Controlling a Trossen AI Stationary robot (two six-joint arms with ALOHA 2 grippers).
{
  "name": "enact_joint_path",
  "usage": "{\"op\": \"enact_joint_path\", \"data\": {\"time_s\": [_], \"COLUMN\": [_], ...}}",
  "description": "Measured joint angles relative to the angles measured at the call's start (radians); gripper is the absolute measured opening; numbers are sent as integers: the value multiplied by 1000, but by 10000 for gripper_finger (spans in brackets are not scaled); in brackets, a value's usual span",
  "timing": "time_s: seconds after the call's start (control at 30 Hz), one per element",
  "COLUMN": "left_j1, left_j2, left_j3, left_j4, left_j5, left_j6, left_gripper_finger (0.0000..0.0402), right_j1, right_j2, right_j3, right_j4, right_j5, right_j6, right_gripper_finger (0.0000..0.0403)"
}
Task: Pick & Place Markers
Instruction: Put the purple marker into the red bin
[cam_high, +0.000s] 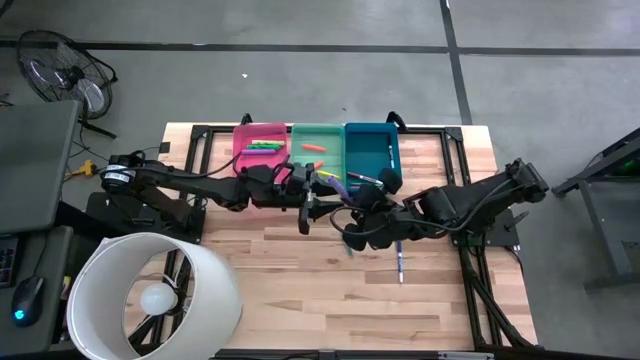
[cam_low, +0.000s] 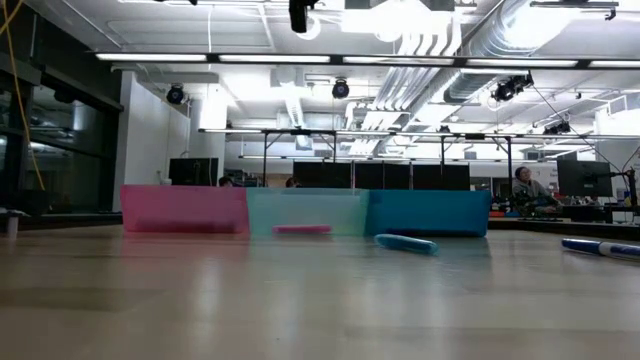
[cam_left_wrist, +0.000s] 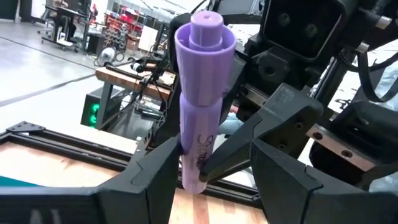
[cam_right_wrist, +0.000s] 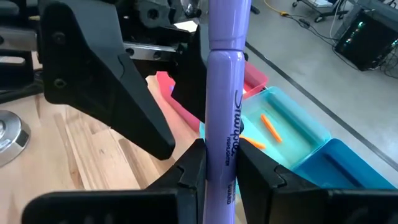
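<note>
Above the middle of the bench (cam_high: 270, 290), both arms meet on one purple marker (cam_right_wrist: 225, 112). The right gripper (cam_right_wrist: 217, 171) has its fingers (cam_right_wrist: 186, 174) clenched on the marker's barrel, which runs up between them toward twelve o'clock. The left gripper (cam_left_wrist: 208, 168) has a finger (cam_left_wrist: 149, 174) at either side of the same marker's lower barrel, cap end upward; whether they pinch it I cannot tell. From overhead, the pink bin (cam_high: 262, 148), green bin (cam_high: 318, 150) and blue bin (cam_high: 372, 152) lie toward twelve o'clock of the grippers. A blue marker (cam_high: 399, 262) lies loose toward five o'clock.
</note>
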Motion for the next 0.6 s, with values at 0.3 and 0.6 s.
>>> {"op": "enact_joint_path", "data": {"time_s": [0.3,0.6], "left_j1": [0,0], "left_j2": [0,0], "left_j3": [1,1], "left_j4": [72,71], "left_j5": [-34,-46], "left_j6": [6,6], "left_gripper_finger": [193,193], "right_j1": [0,0], "right_j2": [0,0], "right_j3": [0,0], "right_j4": [14,38], "right_j5": [-17,-16], "right_j6": [-1,-13], "right_gripper_finger": [58,58]}}
